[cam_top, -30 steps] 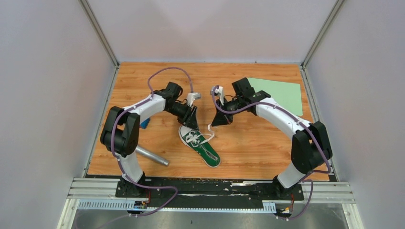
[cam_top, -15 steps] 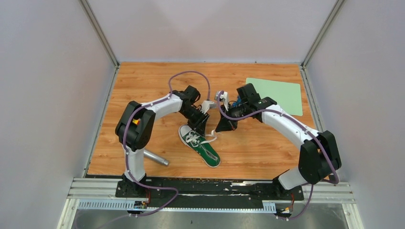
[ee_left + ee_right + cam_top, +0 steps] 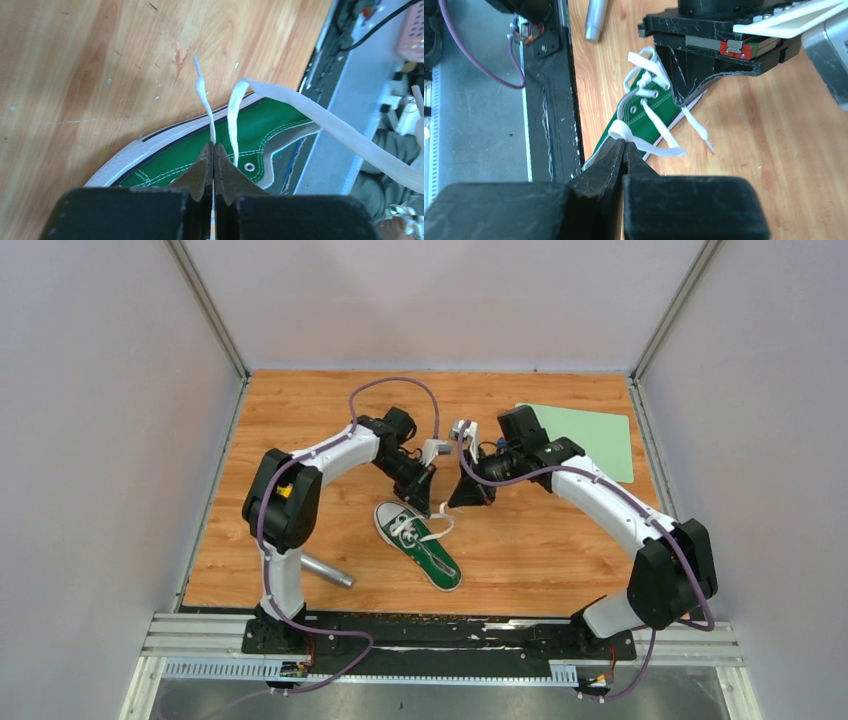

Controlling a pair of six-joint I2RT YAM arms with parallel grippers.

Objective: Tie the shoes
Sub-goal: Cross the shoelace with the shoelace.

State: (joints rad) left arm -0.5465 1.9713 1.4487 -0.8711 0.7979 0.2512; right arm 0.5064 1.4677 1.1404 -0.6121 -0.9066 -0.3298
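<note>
The green shoe [image 3: 420,546] with white toe cap lies mid-table, toe toward the back left. In the left wrist view my left gripper [image 3: 214,146] hangs over the shoe [image 3: 260,122], shut on a thin white lace [image 3: 205,100] whose tip trails onto the wood. A second, wider lace [image 3: 330,130] runs off to the right. My right gripper [image 3: 624,141] is shut on a folded bend of that lace [image 3: 620,131], just above the shoe [image 3: 641,120]. From above, the left gripper [image 3: 428,508] and right gripper [image 3: 462,502] sit close together behind the shoe.
A metal cylinder [image 3: 325,570] lies on the wood near the left arm's base. A pale green mat [image 3: 590,440] covers the back right corner. The black rail [image 3: 564,100] marks the table's near edge. Grey walls close in three sides.
The left arm swung right and down to the shoe, and its jaws closed from open onto a lace. The right gripper shifted slightly right, staying shut on its lace.
</note>
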